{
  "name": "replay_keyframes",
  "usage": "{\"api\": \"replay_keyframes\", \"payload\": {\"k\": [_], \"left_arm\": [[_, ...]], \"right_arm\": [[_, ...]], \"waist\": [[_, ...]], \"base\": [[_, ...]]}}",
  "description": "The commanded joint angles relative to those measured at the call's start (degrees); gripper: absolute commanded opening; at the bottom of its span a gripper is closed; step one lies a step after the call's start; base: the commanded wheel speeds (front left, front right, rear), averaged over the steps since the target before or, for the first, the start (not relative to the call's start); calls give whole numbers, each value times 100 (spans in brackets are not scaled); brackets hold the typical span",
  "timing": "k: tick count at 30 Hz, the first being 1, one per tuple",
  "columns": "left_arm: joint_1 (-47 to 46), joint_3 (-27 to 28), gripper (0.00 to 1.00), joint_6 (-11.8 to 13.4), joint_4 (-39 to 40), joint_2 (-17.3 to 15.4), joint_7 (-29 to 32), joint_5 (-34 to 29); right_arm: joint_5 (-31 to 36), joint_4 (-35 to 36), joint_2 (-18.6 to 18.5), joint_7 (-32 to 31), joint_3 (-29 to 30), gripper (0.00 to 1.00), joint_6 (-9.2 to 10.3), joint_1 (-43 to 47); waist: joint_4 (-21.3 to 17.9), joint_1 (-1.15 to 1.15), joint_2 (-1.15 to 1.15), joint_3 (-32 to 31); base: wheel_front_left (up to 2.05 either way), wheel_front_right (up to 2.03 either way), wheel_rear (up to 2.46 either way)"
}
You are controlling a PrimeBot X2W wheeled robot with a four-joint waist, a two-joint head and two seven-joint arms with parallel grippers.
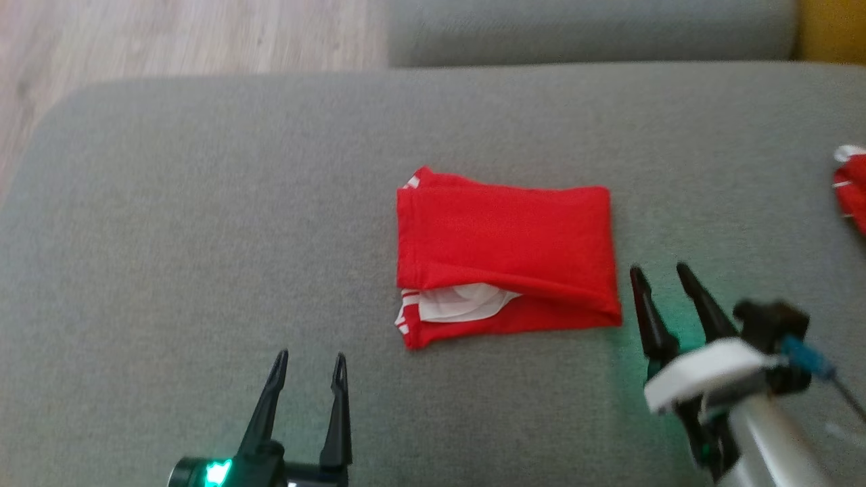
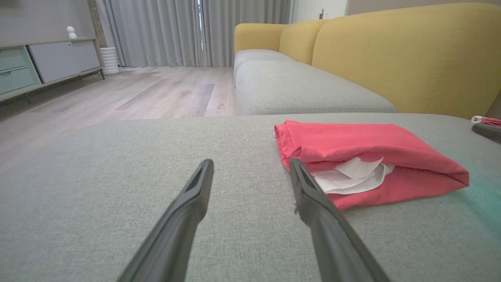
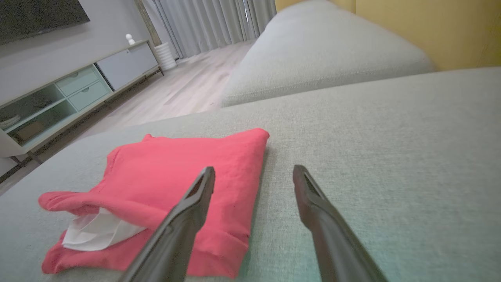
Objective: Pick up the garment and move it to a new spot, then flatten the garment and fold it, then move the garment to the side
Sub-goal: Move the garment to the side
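- Two grippers frame the scene in the head view: the left gripper (image 1: 311,355) at the lower left, the right gripper (image 1: 659,269) at the lower right; both have their jaws spread wide and hold nothing.
- Red garment (image 1: 504,253): lies at the centre of the head view on the grey sofa cushion (image 1: 203,203), as a compact, roughly rectangular packet of several layers. White inner fabric (image 1: 460,302) shows at the gap along its lower left edge, where the top layer lifts slightly.
- Right gripper, detail: its fingertips sit just beside the garment's lower right corner. In the right wrist view one finger crosses in front of the red cloth; whether it touches cannot be told.
- Left gripper, detail: well apart from the garment, over bare cushion towards the lower left of the frame.
- Second red-and-white item (image 1: 851,182): partly cut off at the right edge of the head view, well apart from the garment.
- Surroundings: wooden floor (image 1: 169,34) at the upper left, a yellow backrest (image 2: 391,58) at the upper right of the left wrist view.
- Progress, as judged from the layout: flattening and folding appear complete, since the garment lies in a neat stack. The final step, moving the folded garment to the side, looks not yet done, as the packet occupies the middle of the cushion with neither gripper closed on it.
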State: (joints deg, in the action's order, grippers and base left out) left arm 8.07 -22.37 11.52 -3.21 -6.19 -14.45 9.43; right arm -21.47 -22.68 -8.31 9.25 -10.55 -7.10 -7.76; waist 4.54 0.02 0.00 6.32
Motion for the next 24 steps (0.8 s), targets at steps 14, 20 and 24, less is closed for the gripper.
{"api": "replay_keyframes", "payload": {"k": [14,20,24], "left_arm": [[-544,197,100,-96,-2,219,-55,-147],[-599,281,100,-108,103,235,-55,-244],[-672,334,100,-176,250,245,-55,-244]], "right_arm": [[-432,-1298,170,-1133,-228,0,-39,-1234],[-107,-1253,-287,-884,-164,0,-39,-1449],[145,-1117,-837,-931,-10,0,-39,-1697]], "waist": [[273,-2,0,482],[-119,-2,0,567],[-483,-2,0,675]], "base": [[0,0,0],[0,0,0],[0,0,0]]}}
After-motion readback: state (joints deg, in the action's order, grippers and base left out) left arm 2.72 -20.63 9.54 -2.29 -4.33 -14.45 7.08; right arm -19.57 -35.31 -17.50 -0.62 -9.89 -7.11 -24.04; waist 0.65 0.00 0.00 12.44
